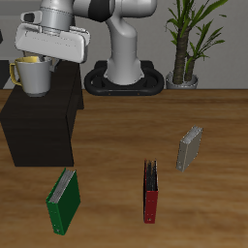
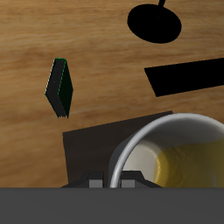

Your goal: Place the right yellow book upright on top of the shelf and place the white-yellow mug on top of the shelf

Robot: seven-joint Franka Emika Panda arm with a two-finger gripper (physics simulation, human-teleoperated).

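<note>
Directly beneath the end effector (image 1: 36,60): the white-yellow mug (image 1: 33,77), upright, rim up, over the flat top of the shelf (image 1: 39,121), near its back end. Apparently clamped on the mug's rim, though whether the base touches the shelf top cannot be told. Judged next: straight down, then release. No yellow book on the shelf yet; the right yellow book (image 1: 189,148) upright on the table (image 1: 116,145), well away from the shelf, beyond the red-and-black book (image 1: 150,192).
</note>
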